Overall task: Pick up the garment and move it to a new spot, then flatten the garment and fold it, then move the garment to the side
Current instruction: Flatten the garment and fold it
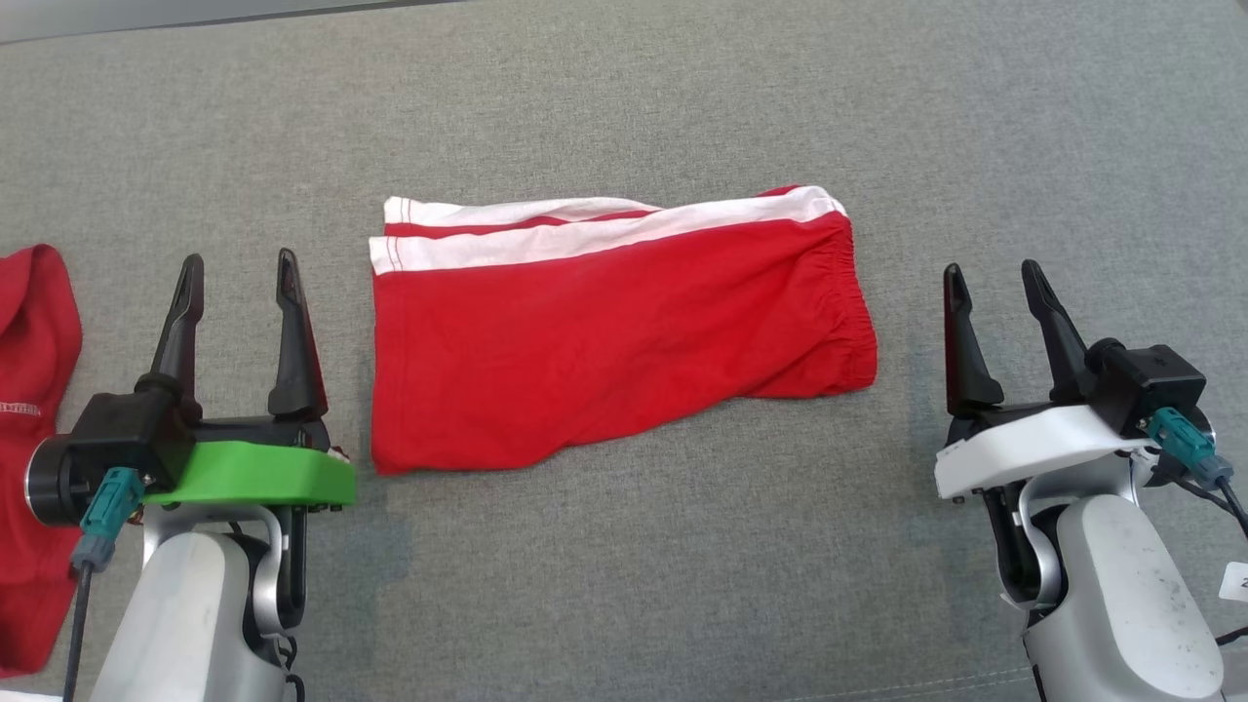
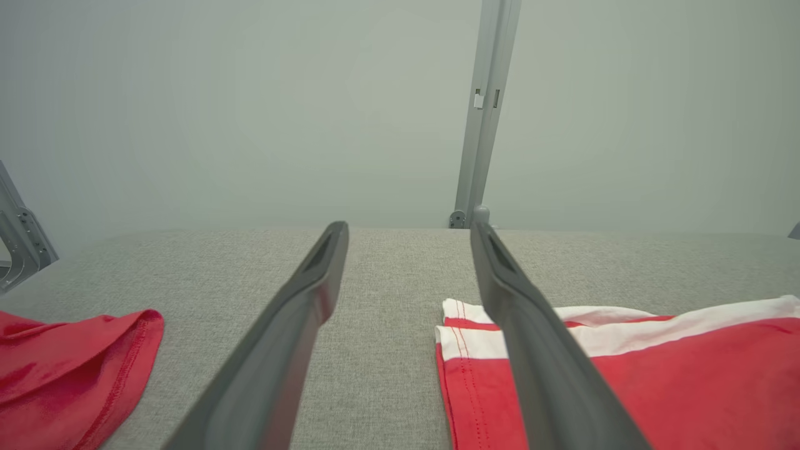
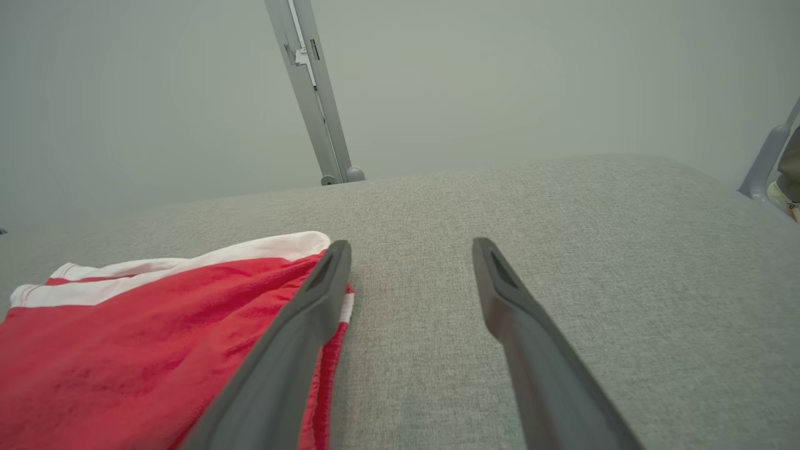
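I judge the fold done: the shorts (image 1: 614, 341) lie doubled over in the middle of the surface (image 1: 682, 565), white stripes along the far edge and waistband to the right. That leaves the last step, shifting them to the side. My left pincer (image 1: 239, 261) is open and empty, just beside the shorts' near-left corner. The right pincer (image 1: 990, 268) is likewise spread and holds nothing, a little off the waistband end. Both arms sit low at the near edge, fingers pointing away from me, one on each side of the shorts. Next I would need to pinch every layer at an edge so the fold holds as it moves. I cannot quite tell how many layers are stacked at the hem. A red cloth (image 1: 34, 390) already lies at far left, so any spot I choose must keep off it.
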### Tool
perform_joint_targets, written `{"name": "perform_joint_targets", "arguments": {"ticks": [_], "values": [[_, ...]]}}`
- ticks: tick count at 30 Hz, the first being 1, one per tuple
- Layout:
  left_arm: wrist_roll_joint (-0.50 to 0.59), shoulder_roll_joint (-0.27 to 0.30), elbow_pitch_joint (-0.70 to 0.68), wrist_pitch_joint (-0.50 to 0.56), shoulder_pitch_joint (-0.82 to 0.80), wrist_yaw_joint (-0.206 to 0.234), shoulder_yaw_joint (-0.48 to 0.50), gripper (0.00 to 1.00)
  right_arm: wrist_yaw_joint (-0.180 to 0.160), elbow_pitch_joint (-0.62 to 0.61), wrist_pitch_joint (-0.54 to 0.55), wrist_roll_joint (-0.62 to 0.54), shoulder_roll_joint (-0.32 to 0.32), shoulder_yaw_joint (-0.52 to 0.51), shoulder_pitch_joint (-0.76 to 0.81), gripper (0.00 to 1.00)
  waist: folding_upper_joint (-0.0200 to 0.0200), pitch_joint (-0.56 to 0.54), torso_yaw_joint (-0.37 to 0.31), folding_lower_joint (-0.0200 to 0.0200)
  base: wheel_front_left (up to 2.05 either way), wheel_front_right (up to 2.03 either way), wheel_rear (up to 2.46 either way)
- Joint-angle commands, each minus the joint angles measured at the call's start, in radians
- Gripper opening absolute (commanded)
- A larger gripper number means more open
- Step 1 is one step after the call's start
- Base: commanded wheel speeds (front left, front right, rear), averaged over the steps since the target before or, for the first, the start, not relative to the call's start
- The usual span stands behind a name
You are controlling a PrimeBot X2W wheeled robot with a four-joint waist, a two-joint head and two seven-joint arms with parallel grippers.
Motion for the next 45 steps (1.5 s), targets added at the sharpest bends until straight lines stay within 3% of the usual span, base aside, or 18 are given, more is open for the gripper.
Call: {"name": "perform_joint_targets", "arguments": {"ticks": [1, 7, 15, 22, 23, 24, 26, 33, 41, 45], "values": [[0.01, -0.004, 0.005, -0.005, 0.005, -0.006, 0.006, 1.0, 0.0, 0.003, 0.001, -0.005, -0.003, -0.002, -0.007, 1.0, 0.0, 0.001, 0.002, 0.0, 0.0, 0.0, 0.0], [0.032, -0.035, 0.013, -0.006, -0.009, -0.026, 0.019, 1.0, 0.0, 0.028, 0.026, 0.003, -0.019, 0.017, -0.04, 1.0, 0.0, 0.017, 0.02, 0.0, 0.0, 0.0, 0.0], [0.061, -0.081, 0.045, -0.005, -0.055, -0.059, 0.025, 1.0, 0.0, 0.212, 0.112, 0.054, -0.031, 0.124, -0.119, 1.0, 0.0, 0.058, 0.067, 0.0, 0.0, 0.0, 0.0], [0.086, -0.106, 0.057, -0.005, -0.068, -0.077, 0.045, 1.0, 0.0, 0.331, 0.121, 0.109, -0.024, 0.161, -0.141, 1.0, 0.0, 0.068, 0.079, 0.0, 0.0, 0.0, 0.0], [0.088, -0.109, 0.058, -0.005, -0.067, -0.079, 0.048, 1.0, 0.0, 0.339, 0.12, 0.12, -0.024, 0.168, -0.143, 0.91, 0.0, 0.068, 0.078, 0.0, 0.0, 0.0, 0.0], [0.091, -0.11, 0.059, -0.005, -0.067, -0.083, 0.053, 1.0, 0.0, 0.346, 0.119, 0.132, -0.024, 0.173, -0.145, 0.45, 0.0, 0.068, 0.076, 0.0, 0.0, 0.0, 0.0], [0.096, -0.114, 0.06, -0.005, -0.067, -0.086, 0.06, 1.0, 0.0, 0.349, 0.114, 0.15, -0.028, 0.183, -0.149, 0.0, 0.0, 0.068, 0.069, 0.0, 0.0, 0.0, 0.0], [0.11, -0.123, 0.062, -0.005, -0.071, -0.101, 0.074, 1.0, -0.002, 0.331, 0.092, 0.197, -0.061, 0.183, -0.15, 0.0, 0.0, 0.064, 0.043, 0.0, 0.0, 0.0, 0.0], [0.126, -0.133, 0.065, -0.005, -0.069, -0.118, 0.085, 1.0, -0.001, 0.302, 0.087, 0.229, -0.127, 0.087, -0.11, 0.0, 0.0, 0.058, 0.02, 0.0, 0.0, 0.0, 0.0], [0.134, -0.134, 0.068, -0.005, -0.058, -0.124, 0.092, 1.0, -0.001, 0.261, 0.114, 0.25, -0.134, 0.103, -0.106, 0.0, 0.0, 0.055, 0.008, 0.0, 0.0, 0.0, 0.0]]}}
